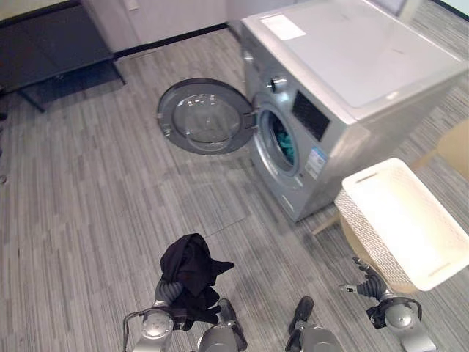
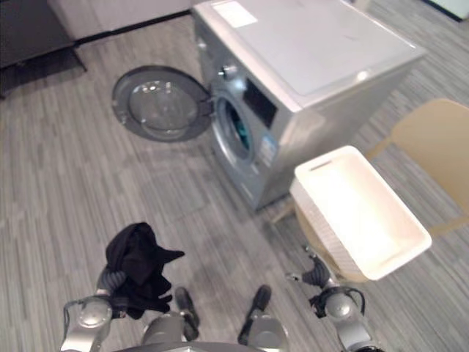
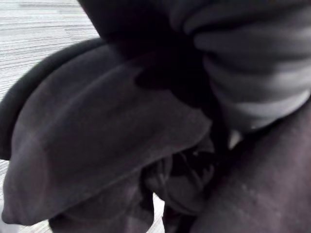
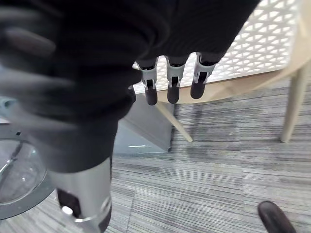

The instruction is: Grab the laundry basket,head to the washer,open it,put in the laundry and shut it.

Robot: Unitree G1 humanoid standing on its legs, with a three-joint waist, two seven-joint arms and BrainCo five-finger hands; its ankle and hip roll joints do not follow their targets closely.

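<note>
Black cloth (image 1: 192,273) is bunched over the left hand (image 1: 170,292), whose fingers cannot be told. Right hand (image 4: 170,77), fingers straight, hangs by the empty basket (image 1: 410,220). Washer (image 1: 344,81) door (image 1: 205,116) is open; loading is judged underway, and the cloth must be carried to the drum.

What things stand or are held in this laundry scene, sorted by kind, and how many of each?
Washers: 1, washer, door open
Baskets: 1, white basket
Chairs: 1, tan chair
Garments: 2, black garment at the left hand, teal garment in the drum
Total: 5
</note>
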